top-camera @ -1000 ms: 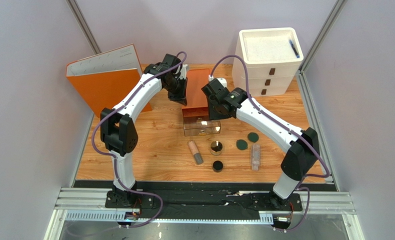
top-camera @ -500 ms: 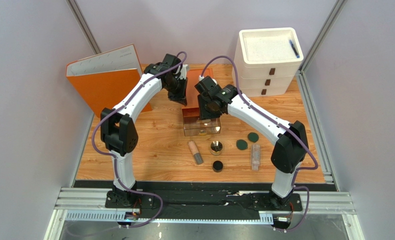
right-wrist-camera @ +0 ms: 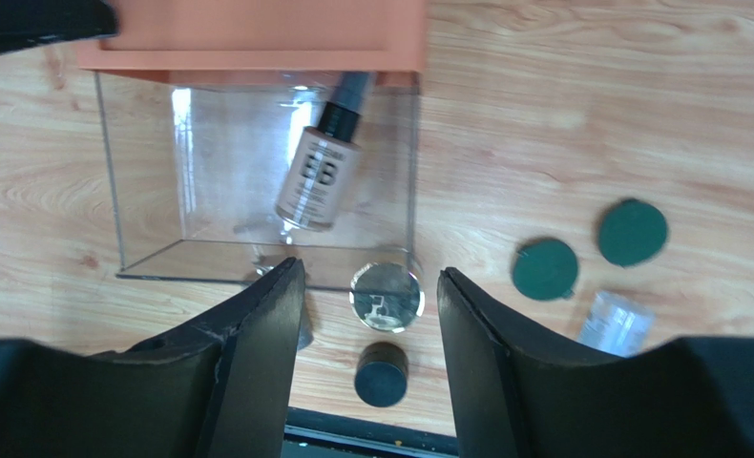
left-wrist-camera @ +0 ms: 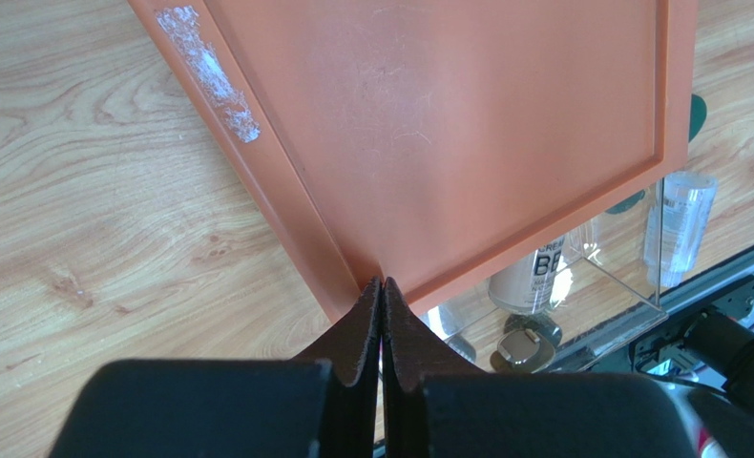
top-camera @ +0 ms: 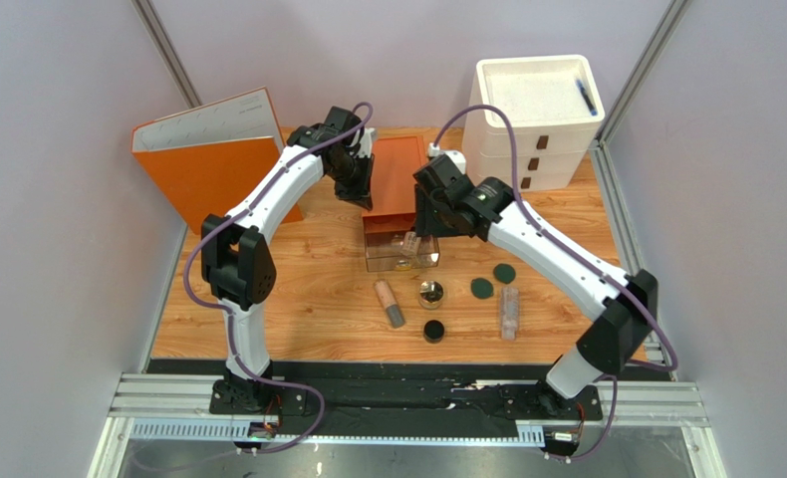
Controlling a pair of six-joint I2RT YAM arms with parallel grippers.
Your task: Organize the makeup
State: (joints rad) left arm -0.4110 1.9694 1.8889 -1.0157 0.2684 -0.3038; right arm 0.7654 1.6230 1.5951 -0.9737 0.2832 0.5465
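A clear box [top-camera: 376,261] stands mid-table pulled out like a drawer from under an orange-topped case. My left gripper [top-camera: 356,196] is shut on the case's corner [left-wrist-camera: 381,282]. A slim beige bottle [right-wrist-camera: 319,176] lies inside the box. My right gripper [top-camera: 425,231] hangs open and empty over the box's near right corner [right-wrist-camera: 371,286]. On the table in front lie a beige tube with grey cap [top-camera: 389,303], a round gold jar [right-wrist-camera: 386,296], a black pot [right-wrist-camera: 382,374], two dark green discs [right-wrist-camera: 546,268] and another slim bottle [top-camera: 509,313].
An orange binder [top-camera: 208,159] stands at the back left. A white drawer unit [top-camera: 537,119] stands at the back right with a black pen [top-camera: 587,97] on top. The black rail [top-camera: 407,373] runs along the table's near edge.
My right arm swung left over the box, then drew back to the right. The beige bottle now shows lying in the box. The left arm has not moved.
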